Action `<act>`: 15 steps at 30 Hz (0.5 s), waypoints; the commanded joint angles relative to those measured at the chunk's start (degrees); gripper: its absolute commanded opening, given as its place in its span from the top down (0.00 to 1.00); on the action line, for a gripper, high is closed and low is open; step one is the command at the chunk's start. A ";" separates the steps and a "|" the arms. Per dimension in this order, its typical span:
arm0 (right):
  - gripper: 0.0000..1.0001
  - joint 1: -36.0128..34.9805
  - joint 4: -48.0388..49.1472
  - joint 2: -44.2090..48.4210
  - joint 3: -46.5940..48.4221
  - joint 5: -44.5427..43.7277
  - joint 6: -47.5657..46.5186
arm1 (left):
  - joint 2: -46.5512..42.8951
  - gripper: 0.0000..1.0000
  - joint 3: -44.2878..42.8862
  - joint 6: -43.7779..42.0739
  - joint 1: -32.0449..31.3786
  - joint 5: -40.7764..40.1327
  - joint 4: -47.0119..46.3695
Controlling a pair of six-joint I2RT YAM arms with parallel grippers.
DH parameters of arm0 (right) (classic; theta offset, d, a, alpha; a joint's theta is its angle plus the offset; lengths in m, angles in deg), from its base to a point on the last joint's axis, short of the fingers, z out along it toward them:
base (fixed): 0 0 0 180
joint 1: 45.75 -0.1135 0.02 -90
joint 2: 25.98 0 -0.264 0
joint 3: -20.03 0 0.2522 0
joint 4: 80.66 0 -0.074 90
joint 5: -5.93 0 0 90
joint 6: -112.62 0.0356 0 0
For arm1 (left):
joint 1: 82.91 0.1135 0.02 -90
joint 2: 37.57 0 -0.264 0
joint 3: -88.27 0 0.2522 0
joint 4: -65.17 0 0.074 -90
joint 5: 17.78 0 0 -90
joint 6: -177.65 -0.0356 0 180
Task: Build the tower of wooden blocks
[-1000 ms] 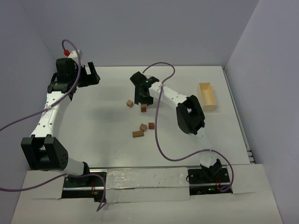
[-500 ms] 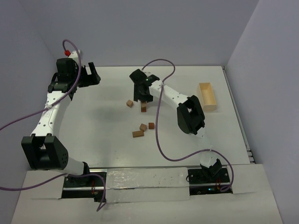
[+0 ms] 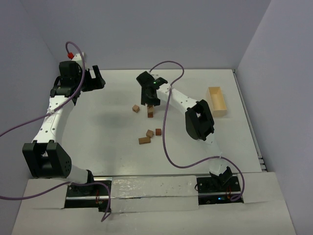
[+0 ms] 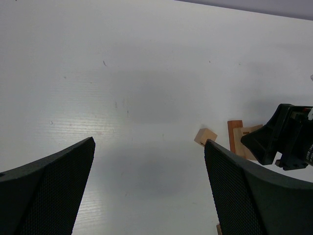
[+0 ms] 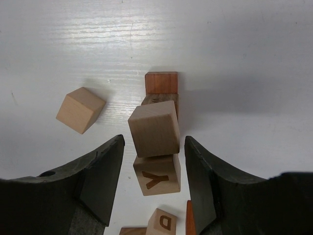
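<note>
Tower point(image 3: 150, 113) standing upright, axis vertical.
My right end effector point(image 5: 154, 139) is straddling its top cube point(image 5: 154, 128), half spread, not quite touching.

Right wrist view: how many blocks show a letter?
2. The Y cube sits just below the plain tan cube at centre; the D cube is below that, at the bottom edge. Other blocks may carry letters on faces turned away.
</note>
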 commanded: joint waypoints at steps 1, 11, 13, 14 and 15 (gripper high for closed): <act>0.41 0.42 -0.51 -1.20 2.65 -1.29 -0.38 | 0.04 0.01 -1.53 -0.26 0.44 0.78 -3.00; 0.46 0.50 -0.41 -0.95 2.22 -0.26 -0.21 | -0.20 0.01 -1.35 -0.26 0.44 0.70 -3.00; 0.47 0.47 -0.29 -0.71 1.98 -0.01 -0.21 | -0.20 0.01 -1.26 -0.21 0.44 0.78 -3.08; 0.47 0.51 -0.25 -0.67 1.94 0.03 -0.17 | -0.16 0.01 -1.22 -0.17 0.44 0.83 -3.08; 0.48 0.47 -0.25 -0.67 1.90 0.07 -0.12 | -0.16 0.01 -1.18 -0.17 0.44 0.83 -3.13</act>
